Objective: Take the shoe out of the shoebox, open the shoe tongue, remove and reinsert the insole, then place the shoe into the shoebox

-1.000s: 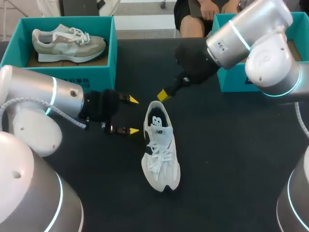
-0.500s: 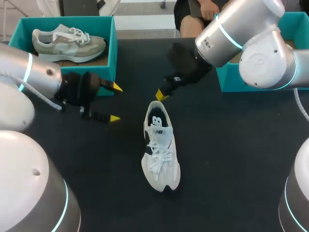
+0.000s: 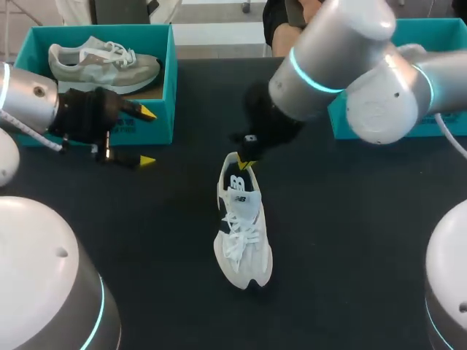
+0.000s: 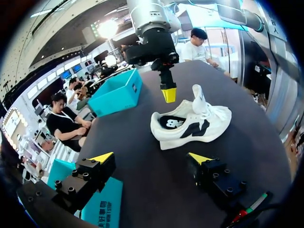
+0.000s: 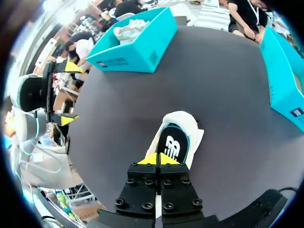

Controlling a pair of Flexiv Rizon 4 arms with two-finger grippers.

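A white shoe (image 3: 242,222) with white laces stands upright on the black table (image 3: 350,240), its heel toward the far side and its dark insole (image 3: 238,182) showing in the opening. My right gripper (image 3: 246,165) is shut with nothing in it, its yellow tips together just over the heel opening; in the right wrist view the right gripper (image 5: 158,158) sits right above the insole (image 5: 172,145). My left gripper (image 3: 147,136) stands open and empty, well left of the shoe, next to the left teal shoebox (image 3: 164,102). In the left wrist view the shoe (image 4: 192,121) lies ahead of the left gripper (image 4: 153,156).
The left teal shoebox holds a grey-and-white shoe (image 3: 102,64). A second teal box (image 3: 350,120) stands at the far right, mostly behind my right arm. Bare black table surrounds the white shoe in front and on both sides.
My left gripper has pulled away leftward from the shoe toward the left shoebox, staying open. My right gripper has come down and closer, from beyond the heel to just over the shoe's opening.
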